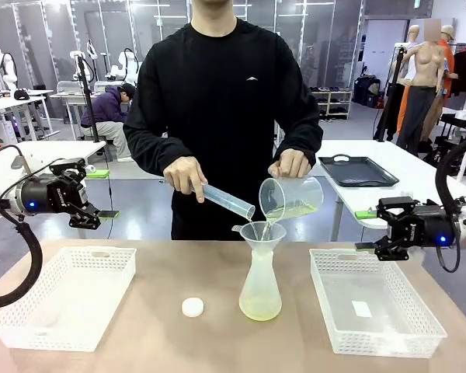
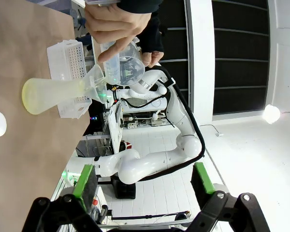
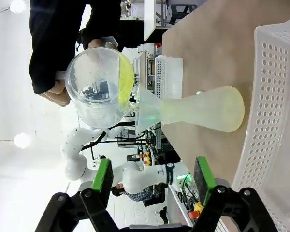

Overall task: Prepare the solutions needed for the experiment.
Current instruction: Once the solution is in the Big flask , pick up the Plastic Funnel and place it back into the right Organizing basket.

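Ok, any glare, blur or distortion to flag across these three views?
Front view: sharp, evenly lit, no harsh shadow around the flask. Left wrist view: rolled sideways, a lamp flares at right. Right wrist view: background blown out white, reflections on the beaker, solution glowing yellow.

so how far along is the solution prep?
Done: a little yellow liquid sits in the flask. In hand: the person tips a beaker and a graduated cylinder into the funnel on it. Left: the beaker holds more liquid, the white cap lies loose on the table, and the left gripper and right gripper hang open, holding nothing.
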Robot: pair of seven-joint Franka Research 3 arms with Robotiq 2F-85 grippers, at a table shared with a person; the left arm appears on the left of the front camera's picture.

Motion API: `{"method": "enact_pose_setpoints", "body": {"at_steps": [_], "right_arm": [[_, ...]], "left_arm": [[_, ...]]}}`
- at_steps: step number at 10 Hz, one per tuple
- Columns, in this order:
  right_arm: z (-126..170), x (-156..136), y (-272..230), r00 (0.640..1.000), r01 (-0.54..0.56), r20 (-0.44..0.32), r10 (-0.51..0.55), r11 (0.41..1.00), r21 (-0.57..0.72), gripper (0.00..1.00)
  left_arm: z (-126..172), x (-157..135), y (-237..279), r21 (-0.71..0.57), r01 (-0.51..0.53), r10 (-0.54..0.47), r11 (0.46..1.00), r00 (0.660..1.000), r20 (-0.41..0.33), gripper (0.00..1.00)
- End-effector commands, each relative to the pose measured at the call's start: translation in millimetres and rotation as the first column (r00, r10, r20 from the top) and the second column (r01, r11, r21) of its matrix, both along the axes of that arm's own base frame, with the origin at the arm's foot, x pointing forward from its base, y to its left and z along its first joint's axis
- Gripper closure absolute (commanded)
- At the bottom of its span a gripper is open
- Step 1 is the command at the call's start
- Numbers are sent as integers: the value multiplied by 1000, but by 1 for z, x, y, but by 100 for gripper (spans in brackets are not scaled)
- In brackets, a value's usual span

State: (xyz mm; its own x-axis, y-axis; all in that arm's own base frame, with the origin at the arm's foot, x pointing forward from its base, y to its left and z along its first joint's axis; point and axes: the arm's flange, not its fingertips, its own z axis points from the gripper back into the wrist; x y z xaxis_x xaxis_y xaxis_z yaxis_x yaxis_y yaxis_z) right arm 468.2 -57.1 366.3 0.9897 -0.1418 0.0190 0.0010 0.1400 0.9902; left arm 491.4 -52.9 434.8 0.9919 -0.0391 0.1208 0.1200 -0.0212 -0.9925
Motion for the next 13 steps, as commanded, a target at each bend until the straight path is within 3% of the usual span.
{"method": "enact_pose_setpoints", "body": {"at_steps": [1, 13], "right_arm": [[3, 2, 2, 1000, 3, 8, -3, 1000, -25, 15], [3, 2, 2, 1000, 3, 8, -3, 1000, -25, 15]], "left_arm": [[1, 0, 0, -1, 0, 0, 1000, 1000, 2, 0], [1, 0, 0, -1, 0, 0, 1000, 1000, 2, 0]]}}
